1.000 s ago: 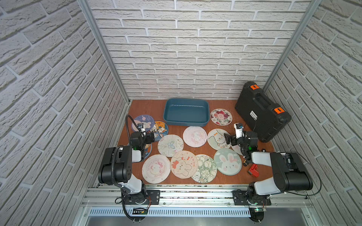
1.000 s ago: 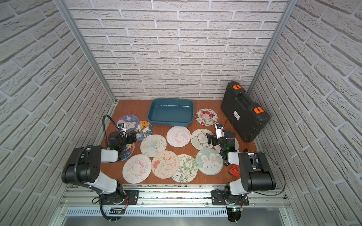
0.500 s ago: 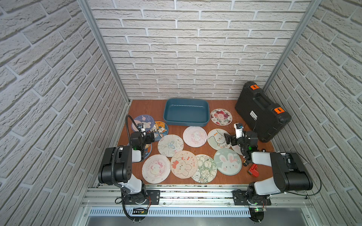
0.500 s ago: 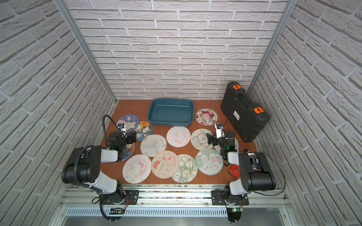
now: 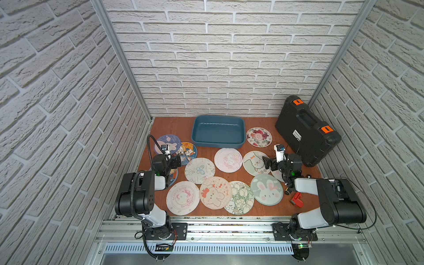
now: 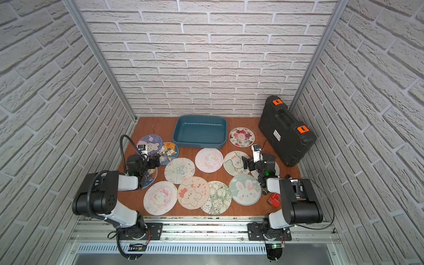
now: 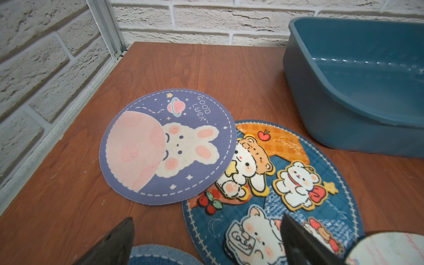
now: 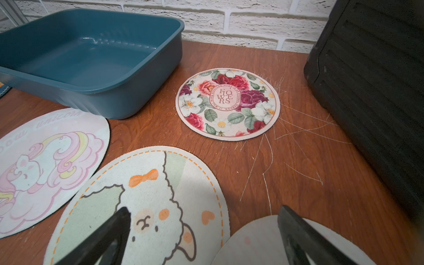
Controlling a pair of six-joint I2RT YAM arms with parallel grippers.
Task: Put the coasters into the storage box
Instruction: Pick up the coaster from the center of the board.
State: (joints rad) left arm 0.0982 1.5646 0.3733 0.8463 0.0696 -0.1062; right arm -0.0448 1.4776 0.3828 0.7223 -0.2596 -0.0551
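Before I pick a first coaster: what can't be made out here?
- Dark-blue round fabric coaster: mostly under the left arm in both top views, and cut by the frame edge in the left wrist view.
- Pale round coaster: print hidden by the right arm in both top views, cropped in the right wrist view.
- Small red object beside the right arm: too small to identify.

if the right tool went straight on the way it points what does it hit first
Most likely the rose coaster, lying flat ahead of the open right tool, between the storage box and the black case. Running level, it could pass over it to the brick wall; tilt is unclear.
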